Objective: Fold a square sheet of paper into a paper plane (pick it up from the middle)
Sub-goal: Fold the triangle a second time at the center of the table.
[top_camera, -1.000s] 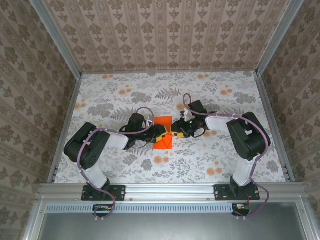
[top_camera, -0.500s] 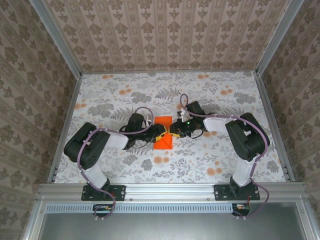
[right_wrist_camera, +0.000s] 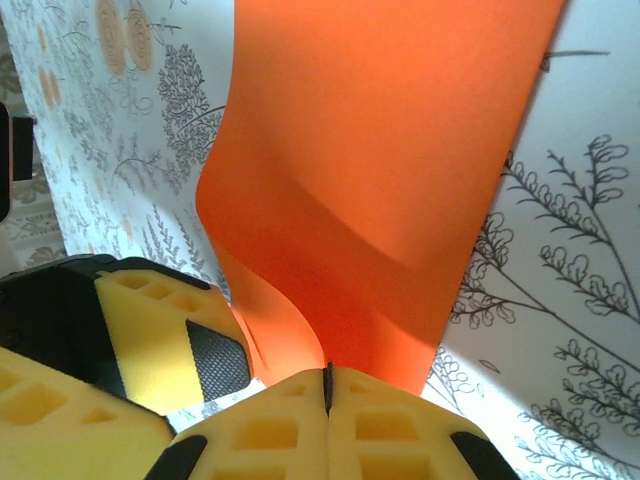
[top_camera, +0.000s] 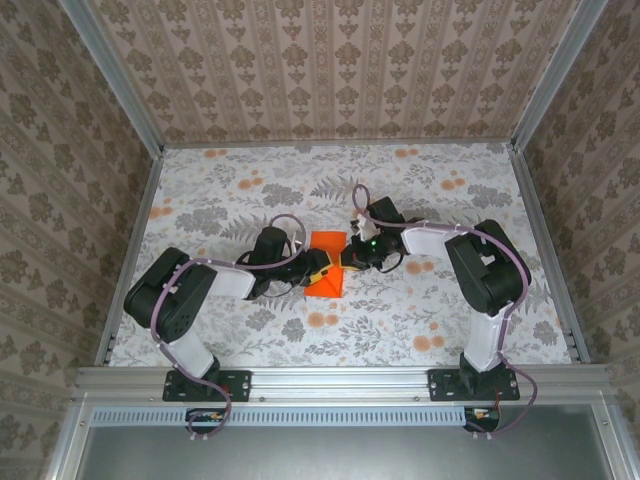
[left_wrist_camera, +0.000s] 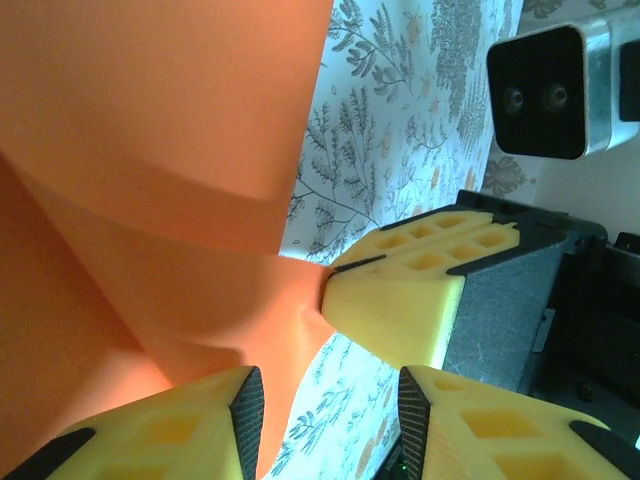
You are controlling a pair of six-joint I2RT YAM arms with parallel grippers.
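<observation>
1. Bright orange thin paper sheet (top_camera: 326, 270): mid floral tabletop (top_camera: 430, 200), well off every edge, buckled.
2. R gripper (right_wrist_camera: 328, 388) jaws clamped on its edge; L gripper (left_wrist_camera: 330, 425) jaws apart.
3. Not plane-shaped yet; most folds prob. left.

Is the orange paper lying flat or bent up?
Bent up. The orange paper rises in a curved hump near the edge where the right gripper pinches it.
</observation>
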